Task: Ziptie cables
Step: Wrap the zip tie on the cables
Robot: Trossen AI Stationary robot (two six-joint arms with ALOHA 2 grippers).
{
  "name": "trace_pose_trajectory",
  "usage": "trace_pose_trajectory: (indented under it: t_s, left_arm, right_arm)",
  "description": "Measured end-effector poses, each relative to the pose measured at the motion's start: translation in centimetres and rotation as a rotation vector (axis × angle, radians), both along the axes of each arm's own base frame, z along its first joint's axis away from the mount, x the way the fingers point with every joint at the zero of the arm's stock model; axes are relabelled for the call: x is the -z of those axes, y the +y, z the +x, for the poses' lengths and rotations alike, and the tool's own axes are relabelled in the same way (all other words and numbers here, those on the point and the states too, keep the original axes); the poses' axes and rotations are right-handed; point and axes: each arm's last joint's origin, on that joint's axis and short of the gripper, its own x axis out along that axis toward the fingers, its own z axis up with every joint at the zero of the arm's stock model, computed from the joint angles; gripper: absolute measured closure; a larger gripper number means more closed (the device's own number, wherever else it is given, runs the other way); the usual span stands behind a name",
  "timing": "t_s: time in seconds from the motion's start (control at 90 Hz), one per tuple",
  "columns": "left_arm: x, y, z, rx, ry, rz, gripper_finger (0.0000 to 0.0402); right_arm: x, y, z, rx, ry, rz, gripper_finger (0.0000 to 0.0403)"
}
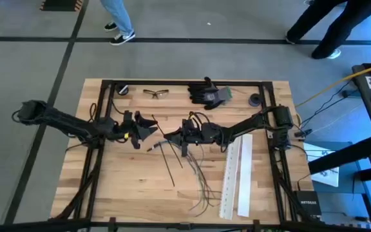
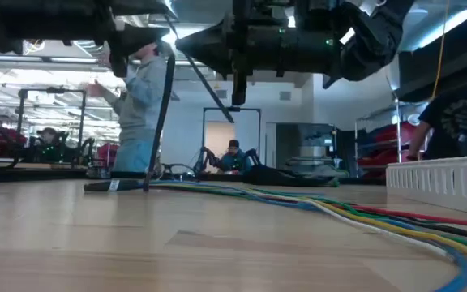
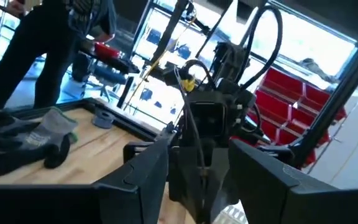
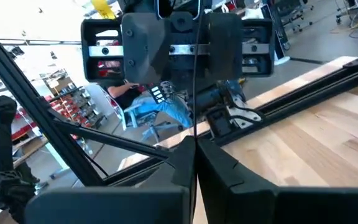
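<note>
Cables [image 1: 198, 177] lie loose mid-desk toward front edge, just beside white strips [image 1: 237, 174]. Right gripper [image 1: 184, 134] pinches one thin dark zip tie mid-desk, fingers pressed together on it. Left gripper [image 1: 148, 127] faces it, fingers spread, near. Gloves [image 1: 209, 93] at back edge.

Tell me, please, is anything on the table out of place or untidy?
Yes. The cables lie loose and fanned out near the table's front, not bundled. Black gloves and safety glasses sit at the far edge, unrelated to the tying.
</note>
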Motion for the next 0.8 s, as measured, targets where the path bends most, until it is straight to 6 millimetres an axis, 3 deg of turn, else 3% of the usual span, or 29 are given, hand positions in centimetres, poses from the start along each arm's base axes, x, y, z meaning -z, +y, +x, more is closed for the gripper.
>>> trace_pose_trajectory:
  t_s: [0.256,0.356,0.522,0.8]
  left_arm:
    - [0.05,0.05,0.43,-0.012,-0.020,0.055,0.0255]
    - [0.27,0.04,0.56,-0.017,-0.001,0.082,0.0291]
    - [0.46,0.03,0.68,-0.029,0.020,0.130,0.0387]
    - [0.24,0.06,0.51,-0.037,0.014,0.146,0.0401]
  right_arm:
    - [0.31,0.03,0.01,-0.002,0.033,0.023,0.0403]
    - [0.30,0.05,0.01,-0.002,0.031,0.025,0.0403]
    - [0.30,0.05,0.01,-0.003,0.032,0.035,0.0403]
    - [0.40,-0.11,0.02,-0.007,0.041,-0.024,0.0402]
